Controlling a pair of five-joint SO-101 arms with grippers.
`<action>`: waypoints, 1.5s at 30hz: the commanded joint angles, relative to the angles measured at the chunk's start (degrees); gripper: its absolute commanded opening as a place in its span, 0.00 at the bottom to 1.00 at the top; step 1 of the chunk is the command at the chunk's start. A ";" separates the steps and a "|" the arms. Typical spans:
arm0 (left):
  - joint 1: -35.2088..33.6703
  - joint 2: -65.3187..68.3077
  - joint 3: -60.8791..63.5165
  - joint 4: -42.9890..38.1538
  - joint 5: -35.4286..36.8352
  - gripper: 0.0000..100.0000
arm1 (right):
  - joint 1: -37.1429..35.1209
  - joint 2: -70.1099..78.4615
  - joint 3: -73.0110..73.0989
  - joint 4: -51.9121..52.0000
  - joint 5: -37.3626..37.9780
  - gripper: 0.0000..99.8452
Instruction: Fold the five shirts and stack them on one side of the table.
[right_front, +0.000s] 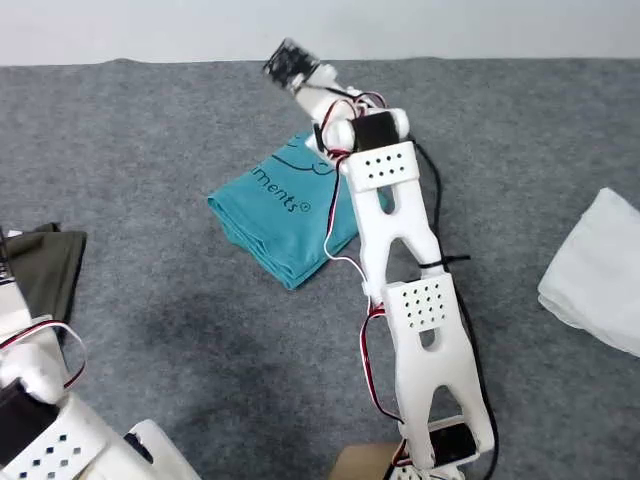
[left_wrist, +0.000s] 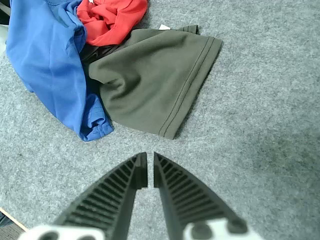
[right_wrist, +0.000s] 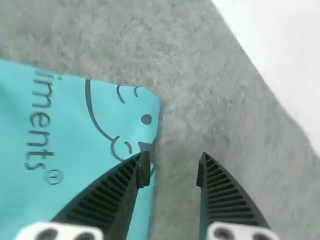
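Right fingers (right_wrist: 116, 195) gape partly, one over the edge of the teal shirt (right_wrist: 60, 165); left fingers (left_wrist: 119, 192) closed to a slit, empty.

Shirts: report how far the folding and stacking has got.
Done: the teal shirt lies folded mid-table; the white shirt off to one side looks folded too. In hand: the open right gripper straddles the teal shirt's edge. Remaining: olive shirt, blue shirt and red shirt lie heaped unfolded near the shut left gripper; nothing is stacked.
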 joint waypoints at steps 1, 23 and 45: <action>0.00 -0.53 -0.75 0.62 -0.53 0.03 | 1.36 -3.12 -8.70 6.99 -7.91 0.17; 0.00 -0.53 -0.75 0.53 -0.44 0.03 | 2.77 -25.54 -7.03 20.97 -40.62 0.17; 0.35 -0.53 -0.31 0.18 -0.53 0.03 | -0.04 -42.68 49.23 20.44 -71.21 0.30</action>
